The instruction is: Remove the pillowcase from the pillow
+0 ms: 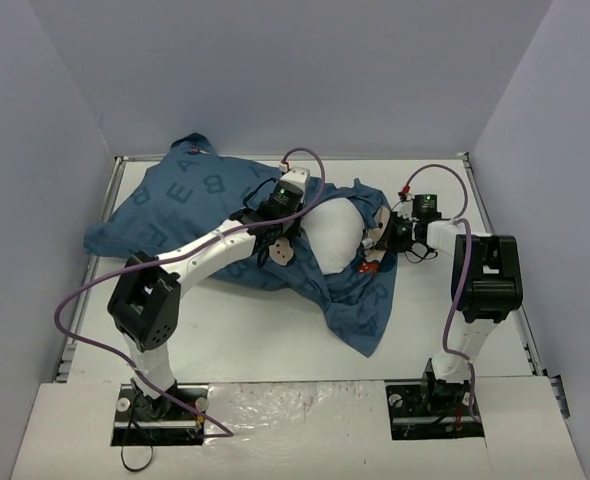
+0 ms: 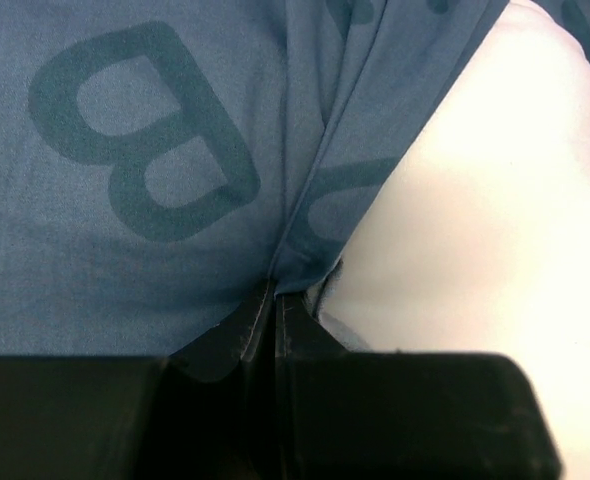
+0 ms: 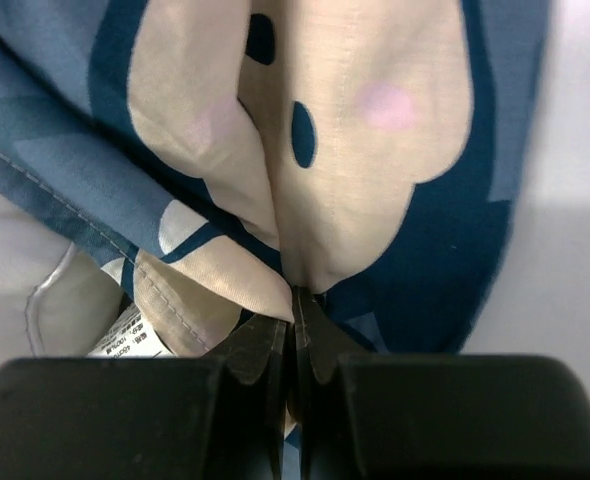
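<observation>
The dark teal-blue pillowcase [image 1: 185, 205] with darker letters lies across the middle of the table. The white pillow [image 1: 335, 235] bulges out of its open right end. My left gripper [image 1: 278, 240] is shut on a fold of the pillowcase [image 2: 175, 150] at the opening's edge, with the pillow [image 2: 475, 200] right beside it. My right gripper [image 1: 387, 236] is shut on the pillowcase's other edge, on a cream cartoon face print [image 3: 355, 130]. A white care label [image 3: 130, 338] shows at lower left in the right wrist view.
The table [image 1: 275, 330] is white, walled by grey-blue panels at back and sides. A loose flap of pillowcase [image 1: 365, 315] trails toward the front between the arms. Purple cables [image 1: 80, 300] loop off both arms.
</observation>
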